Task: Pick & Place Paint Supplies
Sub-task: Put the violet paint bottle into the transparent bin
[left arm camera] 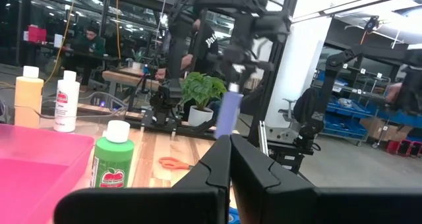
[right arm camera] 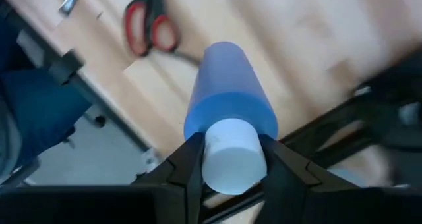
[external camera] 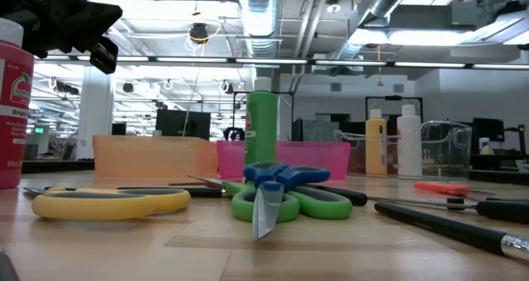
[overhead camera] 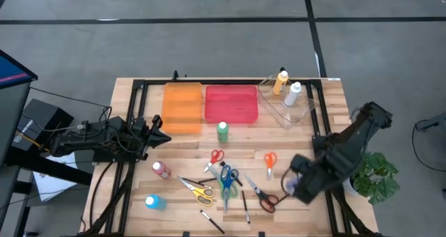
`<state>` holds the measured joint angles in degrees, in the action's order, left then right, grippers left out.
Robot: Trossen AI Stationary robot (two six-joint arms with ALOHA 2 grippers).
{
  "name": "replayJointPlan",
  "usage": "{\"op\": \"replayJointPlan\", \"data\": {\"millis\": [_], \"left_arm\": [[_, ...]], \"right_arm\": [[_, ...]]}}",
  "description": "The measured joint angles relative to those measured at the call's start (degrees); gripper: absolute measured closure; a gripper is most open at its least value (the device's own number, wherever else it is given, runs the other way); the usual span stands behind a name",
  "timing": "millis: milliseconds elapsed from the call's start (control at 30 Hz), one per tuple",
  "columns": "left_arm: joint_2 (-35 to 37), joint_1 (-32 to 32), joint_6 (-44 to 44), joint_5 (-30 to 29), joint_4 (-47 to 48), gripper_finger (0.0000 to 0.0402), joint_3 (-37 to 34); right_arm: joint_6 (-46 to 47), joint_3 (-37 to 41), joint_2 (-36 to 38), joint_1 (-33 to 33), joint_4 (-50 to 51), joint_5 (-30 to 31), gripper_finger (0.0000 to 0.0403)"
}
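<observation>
Paint bottles, six in all: nearest the front edge of the counter, one blue bottle standing upright and one pink bottle; one green bottle standing mid-counter just before the red tray; one yellow bottle and one white bottle upright in the clear bin at the back; one lavender-blue bottle off the counter, clamped at its white cap by the right tool above the counter's right front part. Scissors, six pairs: yellow, blue, green, red, orange, and dark with red handles. Brushes, at least two, thin and dark, near the front edge. Trays: one orange, one red, side by side at the back. Left tool: clenched on nothing, held over the counter's left side. The overhead camera blurs the held bottle; the right wrist camera shows the grip plainly. Only the left wrist camera shows a person seated far behind.
</observation>
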<state>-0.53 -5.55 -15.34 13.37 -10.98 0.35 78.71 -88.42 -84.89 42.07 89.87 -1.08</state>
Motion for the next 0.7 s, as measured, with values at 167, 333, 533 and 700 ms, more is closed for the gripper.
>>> {"op": "replayJointPlan", "data": {"millis": [167, 333, 533, 700], "left_arm": [[0.0, 0.0, 0.0, 0.0, 0.0, 0.0401, 0.0], [0.0, 0.0, 0.0, 0.0, 0.0, 0.0401, 0.0], [0.0, 0.0, 0.0, 0.0, 0.0, 0.0401, 0.0], [0.0, 0.0, 0.0, 0.0, 0.0, 0.0401, 0.0]], "right_arm": [[-12.3, 0.0, 5.2, -10.9, 0.0, 3.5, 0.0290], [-26.4, 0.0, 8.7, -26.2, 0.1, 5.7, 0.0290], [-42.8, 0.0, 10.4, -45.9, 0.2, 5.8, 0.0290], [-54.0, 0.0, 10.3, -60.8, 0.2, 5.6, 0.0290]]}}
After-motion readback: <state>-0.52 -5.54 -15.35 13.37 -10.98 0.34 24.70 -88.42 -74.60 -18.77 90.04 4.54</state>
